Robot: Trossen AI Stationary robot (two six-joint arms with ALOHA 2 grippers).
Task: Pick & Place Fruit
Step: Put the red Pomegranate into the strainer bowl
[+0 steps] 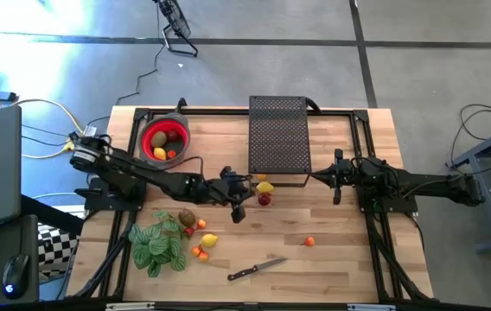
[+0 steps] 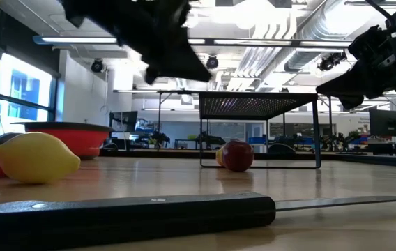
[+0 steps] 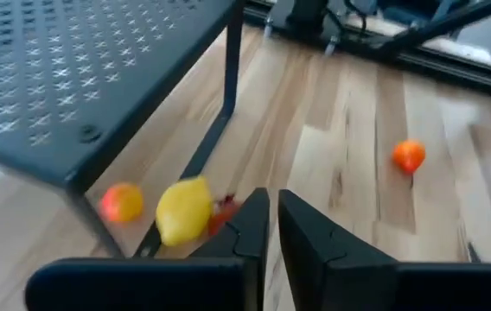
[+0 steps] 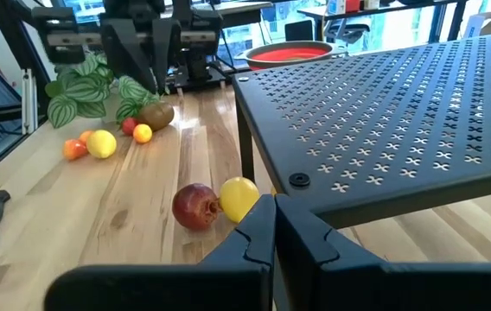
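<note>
Two closed, empty sets of jaws: left gripper [image 1: 239, 210] hovers beside the lemon [image 1: 265, 187] and apple [image 1: 264, 199], must open to grab; right gripper [image 1: 338, 192] waits.

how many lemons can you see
3. One lemon in the bowl, one by the rack beside the apple, one by the plant. Others may hide in the bowl.
</note>
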